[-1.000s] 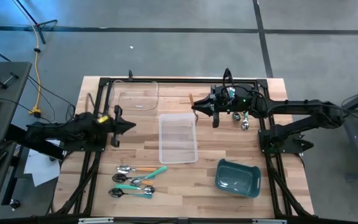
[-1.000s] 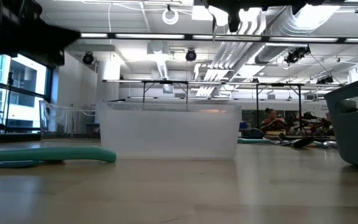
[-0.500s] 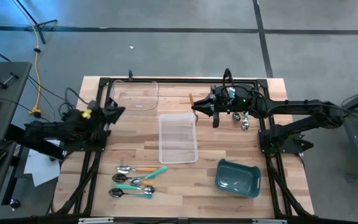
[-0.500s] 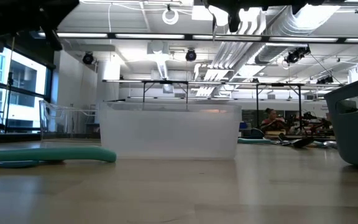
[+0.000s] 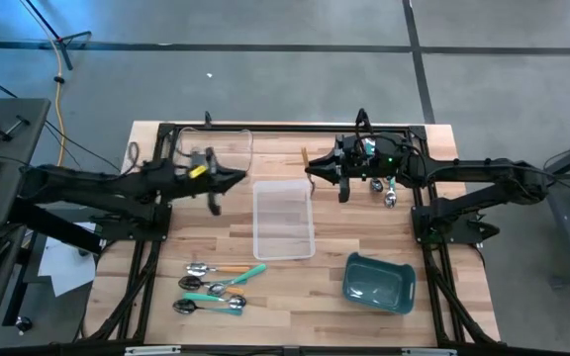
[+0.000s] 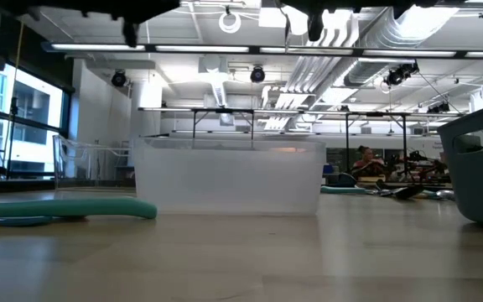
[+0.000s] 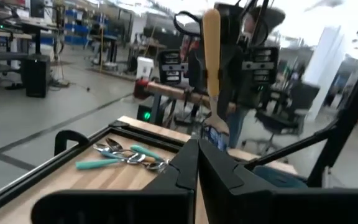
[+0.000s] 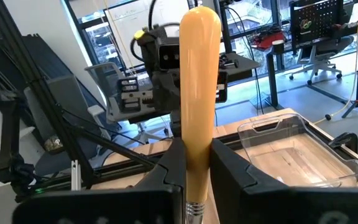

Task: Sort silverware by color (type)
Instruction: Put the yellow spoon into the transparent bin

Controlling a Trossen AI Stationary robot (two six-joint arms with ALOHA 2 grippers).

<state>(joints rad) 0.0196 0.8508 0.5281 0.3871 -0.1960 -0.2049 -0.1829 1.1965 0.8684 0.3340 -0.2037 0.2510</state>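
My right gripper (image 5: 310, 170) hovers over the far middle of the table, shut on an orange-handled spoon (image 8: 199, 93) that stands upright. My left gripper (image 5: 237, 181), shut and holding nothing, is raised and points at it from the left; its shut fingers (image 7: 197, 163) face the spoon (image 7: 211, 56). Several spoons with orange and teal handles (image 5: 216, 285) lie flat near the front left. Others (image 5: 388, 191) lie under the right arm. My right gripper pinches the orange spoon between its two fingers at the handle's lower end (image 8: 196, 198), by the metal collar. The fingers lie level, coming from the table's right, across the spoon. It stands upright, handle end up, lifted clear of the table.
A clear tray (image 5: 285, 220) stands mid-table, a second (image 5: 216, 153) at the far left, and a teal bin (image 5: 378, 282) at the front right. In the low view, the tray (image 6: 229, 176), a teal handle (image 6: 65, 208) and the bin (image 6: 476, 168) show.
My left gripper has risen and reached toward the table's right, ending close to the held orange spoon, rolling a little as it went. It has stayed shut. My right gripper and its spoon have kept still.
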